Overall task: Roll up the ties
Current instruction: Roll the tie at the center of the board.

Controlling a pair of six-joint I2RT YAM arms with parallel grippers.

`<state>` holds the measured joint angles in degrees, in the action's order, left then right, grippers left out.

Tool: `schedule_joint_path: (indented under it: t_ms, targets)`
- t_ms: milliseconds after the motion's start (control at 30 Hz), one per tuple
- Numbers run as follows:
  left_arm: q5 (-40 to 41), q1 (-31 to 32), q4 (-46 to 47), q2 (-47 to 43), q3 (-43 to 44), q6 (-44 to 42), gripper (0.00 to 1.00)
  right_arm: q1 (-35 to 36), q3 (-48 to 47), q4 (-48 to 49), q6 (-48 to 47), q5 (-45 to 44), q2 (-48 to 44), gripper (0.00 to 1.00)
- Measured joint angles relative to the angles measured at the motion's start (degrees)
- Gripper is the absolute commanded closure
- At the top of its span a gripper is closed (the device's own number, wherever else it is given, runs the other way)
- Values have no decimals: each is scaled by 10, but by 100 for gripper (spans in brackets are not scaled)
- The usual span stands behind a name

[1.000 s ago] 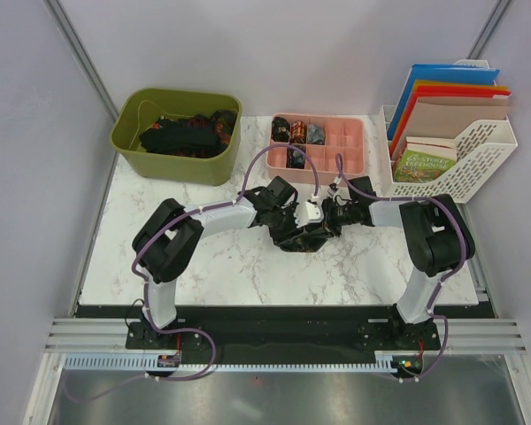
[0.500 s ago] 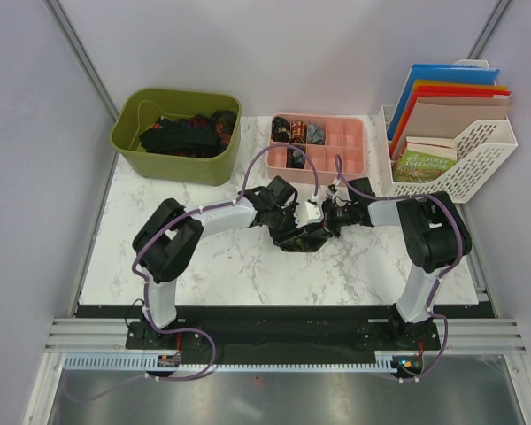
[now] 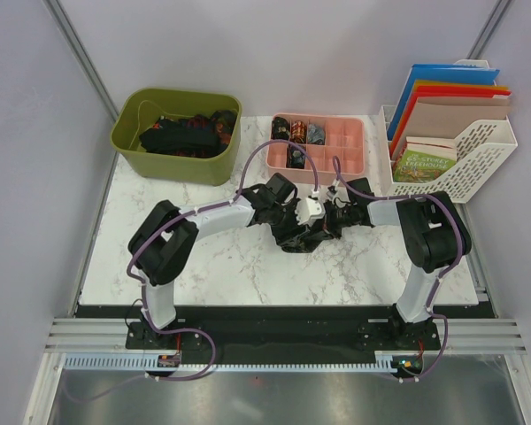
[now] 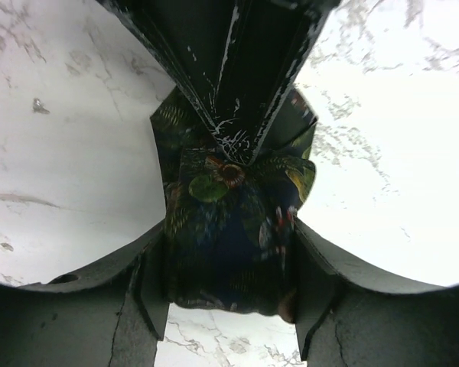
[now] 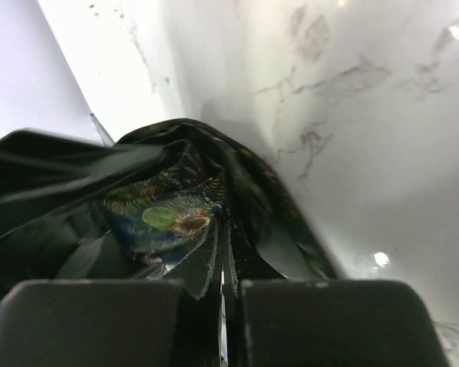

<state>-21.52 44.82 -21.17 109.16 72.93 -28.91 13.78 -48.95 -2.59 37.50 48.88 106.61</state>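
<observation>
Top, left-wrist and right-wrist views of the two arms meeting over a partly rolled tie (image 3: pixel 299 237) at the middle of the marble table (image 3: pixel 203 266). The tie, dark with a green-brown leaf and feather pattern, lies bunched on the tabletop between the two wrists. In the left-wrist view the left gripper (image 4: pixel 229 256) straddles the tie (image 4: pixel 229 229). Its two fingers (image 4: pixel 149 287) stand apart, one on each flank, and the fabric fills the gap and touches both inner faces, so the bundle is held from the sides. The right gripper (image 4: pixel 237 141) enters this view from the far side, with its jaws pressed together into a narrow wedge. The wedge tip rests on the upper fold of the bundle, between the left fingers and slightly beyond them. The right-wrist view shows the same jaws together (image 5: pixel 223 264), with the tie (image 5: pixel 172 214) heaped just ahead of the tips and to their left. Whether a layer of cloth is caught between them cannot be told. From above, the left gripper (image 3: pixel 294 232) and right gripper (image 3: pixel 324 227) are nearly touching. Behind them, rolled ties (image 3: pixel 296 133) sit in the left compartments of a pink tray (image 3: pixel 347 158), and loose ties (image 3: pixel 186 135) lie in a green bin (image 3: pixel 128 146) at the far left corner.
</observation>
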Motion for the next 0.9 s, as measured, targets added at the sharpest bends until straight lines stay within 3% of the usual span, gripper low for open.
schedule_joint_path:
  t_ms: [700,800,900]
  targets:
    - [-46,0,-2,-26,3,5,20,0,-7,-35,-28,-47,8,100]
    - [-46,0,-3,-26,3,4,24,0,-11,-41,-30,-46,10,100]
    - [-45,0,-11,-25,5,1,36,0,-13,-43,-31,-46,10,100]
